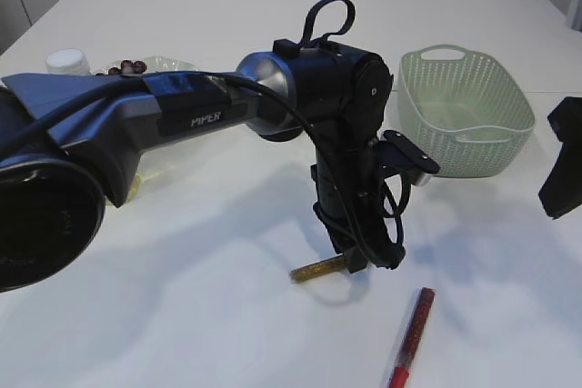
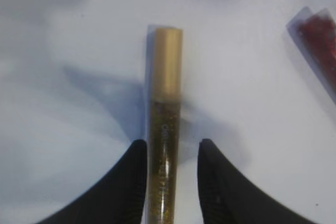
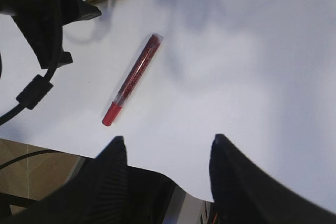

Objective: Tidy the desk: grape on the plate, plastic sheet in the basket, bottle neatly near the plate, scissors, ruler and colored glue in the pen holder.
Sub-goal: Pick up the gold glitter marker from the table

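Observation:
A gold glitter glue tube [image 1: 317,270] lies on the white table. My left gripper [image 1: 360,258] is down over it. In the left wrist view the tube [image 2: 165,108] runs between the open jaws [image 2: 172,156]; the left jaw touches it and the right jaw stands a little apart. A red glitter glue tube [image 1: 414,333] lies nearer the front, and also shows in the right wrist view [image 3: 134,80]. My right gripper [image 3: 168,145] is open and empty over the table's front edge. Dark grapes [image 1: 128,66] lie at the back left. Scissors, ruler and pen holder are out of view.
A mint-green basket [image 1: 509,102] stands at the back right. A white bottle cap [image 1: 67,60] shows behind the left arm, next to a clear plate-like thing [image 1: 168,64]. The left arm [image 1: 182,115] hides much of the left table.

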Tool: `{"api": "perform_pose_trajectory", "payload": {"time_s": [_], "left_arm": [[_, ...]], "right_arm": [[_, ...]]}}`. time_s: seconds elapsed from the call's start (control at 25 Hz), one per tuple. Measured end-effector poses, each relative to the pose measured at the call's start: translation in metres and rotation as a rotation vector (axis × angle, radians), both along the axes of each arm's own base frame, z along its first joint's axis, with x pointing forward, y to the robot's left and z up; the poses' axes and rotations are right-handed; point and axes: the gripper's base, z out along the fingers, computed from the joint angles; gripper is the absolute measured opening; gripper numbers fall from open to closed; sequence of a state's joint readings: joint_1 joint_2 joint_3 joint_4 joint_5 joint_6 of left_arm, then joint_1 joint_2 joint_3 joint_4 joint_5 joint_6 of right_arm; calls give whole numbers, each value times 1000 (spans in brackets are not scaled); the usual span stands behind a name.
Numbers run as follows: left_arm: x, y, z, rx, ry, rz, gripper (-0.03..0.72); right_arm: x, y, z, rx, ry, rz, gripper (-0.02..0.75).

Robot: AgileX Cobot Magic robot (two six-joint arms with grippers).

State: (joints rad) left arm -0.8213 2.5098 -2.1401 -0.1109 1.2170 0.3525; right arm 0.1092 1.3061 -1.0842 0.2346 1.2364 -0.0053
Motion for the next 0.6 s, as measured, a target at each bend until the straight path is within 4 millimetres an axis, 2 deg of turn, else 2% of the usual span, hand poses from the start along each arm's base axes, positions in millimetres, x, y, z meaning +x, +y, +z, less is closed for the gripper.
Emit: {"api": "perform_pose_trajectory", "payload": {"time_s": [0.6], "left_arm": [[1, 1, -7, 17, 0, -5, 244]], "right_arm": [[0, 0, 0, -1, -1, 6, 405]]}}
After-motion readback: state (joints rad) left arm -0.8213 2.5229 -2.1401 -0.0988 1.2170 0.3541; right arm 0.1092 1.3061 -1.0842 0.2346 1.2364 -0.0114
